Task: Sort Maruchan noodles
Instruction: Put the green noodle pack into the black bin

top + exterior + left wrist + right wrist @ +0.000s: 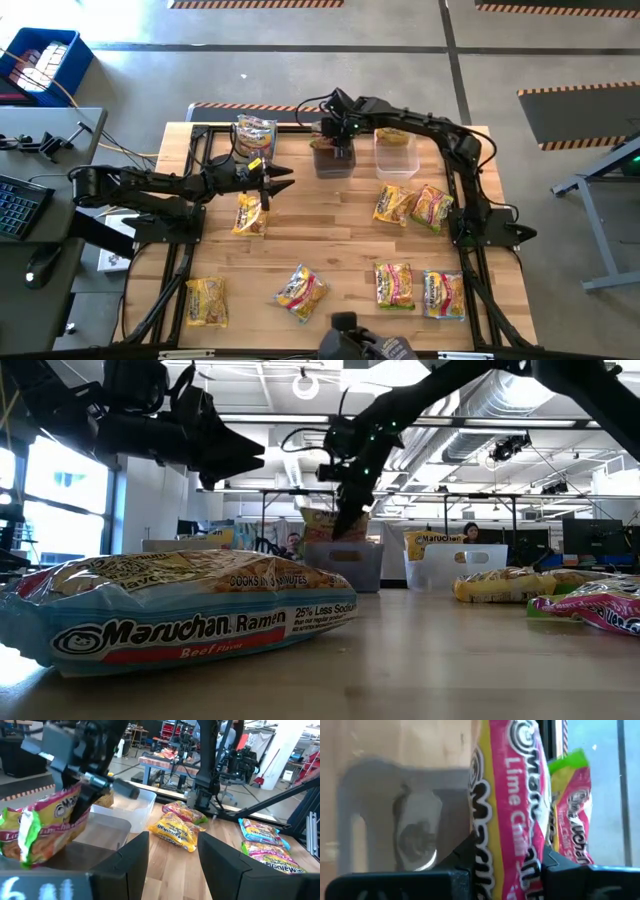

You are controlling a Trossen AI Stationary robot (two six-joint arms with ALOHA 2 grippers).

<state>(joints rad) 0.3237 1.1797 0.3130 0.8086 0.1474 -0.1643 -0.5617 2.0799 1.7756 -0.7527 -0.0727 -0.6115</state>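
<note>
Wooden table [330, 250] from above, your right gripper [335, 150] over the dark tub [333, 163], left gripper [278, 180] near it, fingers apart, empty, low view, Beef packet [180, 610] in front, right wrist view, fingers clamped on a Lime Chili packet [512, 815].

Wooden table [340, 250] — noodle packets [300, 292], perhaps three tubs [395, 152].

Maruchan noodles: flat crinkly packets, mostly yellow, scattered over wooden table.

One pink-and-yellow Lime Chili packet [512, 815] upright, hanging over dark tub at far edge.

Another packet [392, 134] inside clear tub beside it.

Packet [256, 135] near far-left corner (standing up in a third tub).

One [250, 213] flat, left of centre.

Pair [412, 205] touching near right edge.

Four [300, 292] along near edge; blue-trimmed Beef packet [180, 610] flat, label readable.
</note>
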